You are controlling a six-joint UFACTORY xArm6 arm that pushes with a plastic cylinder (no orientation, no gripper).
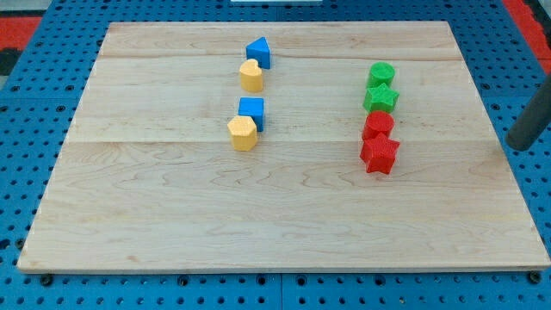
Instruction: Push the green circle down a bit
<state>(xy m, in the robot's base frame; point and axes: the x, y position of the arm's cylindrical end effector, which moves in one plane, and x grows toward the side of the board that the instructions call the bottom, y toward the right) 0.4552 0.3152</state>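
The green circle (381,74) sits at the top of a column of blocks on the right part of the wooden board (284,215). A green star (380,97) touches it just below. Under that come a red circle (378,126) and a red star (379,154). My rod comes in from the view's right edge; my tip (519,146) rests at the board's right edge, well to the right of and lower than the green circle, touching no block.
On the left of centre, a blue triangle-like block (258,52) sits above a yellow heart (251,77). Lower, a blue cube (252,111) touches a yellow hexagon (243,133). Blue pegboard surrounds the board.
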